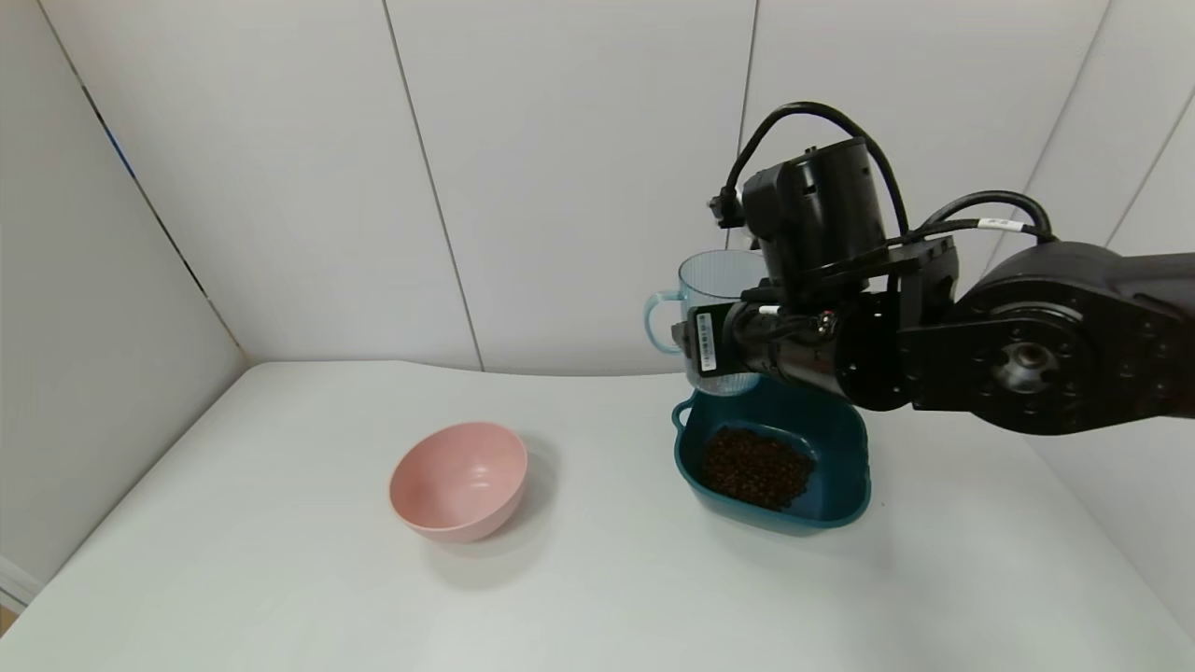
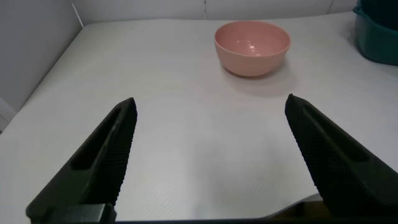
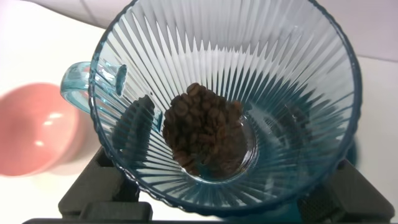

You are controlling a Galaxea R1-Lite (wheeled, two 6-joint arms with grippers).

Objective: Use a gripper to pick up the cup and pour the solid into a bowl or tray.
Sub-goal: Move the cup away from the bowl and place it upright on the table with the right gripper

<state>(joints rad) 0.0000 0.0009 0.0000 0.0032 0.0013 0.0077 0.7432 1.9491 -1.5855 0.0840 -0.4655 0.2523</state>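
My right gripper (image 1: 721, 347) is shut on the ribbed pale blue cup (image 1: 711, 278) and holds it upright just above the far rim of the dark teal basin (image 1: 840, 439). The cup's loop handle (image 1: 659, 322) points left. A heap of brown beans (image 1: 756, 467) lies in the basin. The right wrist view looks down into the cup (image 3: 280, 74), with the gripper (image 3: 214, 196) clamped on its sides. Beans (image 3: 202, 130) show at the cup's bottom; I cannot tell whether they are inside it or seen through it. My left gripper (image 2: 210, 102) is open, low over the near table.
A round pink bowl (image 1: 457, 481) stands left of the basin and also shows in the left wrist view (image 2: 252, 46) and the right wrist view (image 3: 31, 130). The basin's corner (image 2: 376, 37) shows beyond it. White walls close off the back and the left of the white table (image 1: 280, 560).
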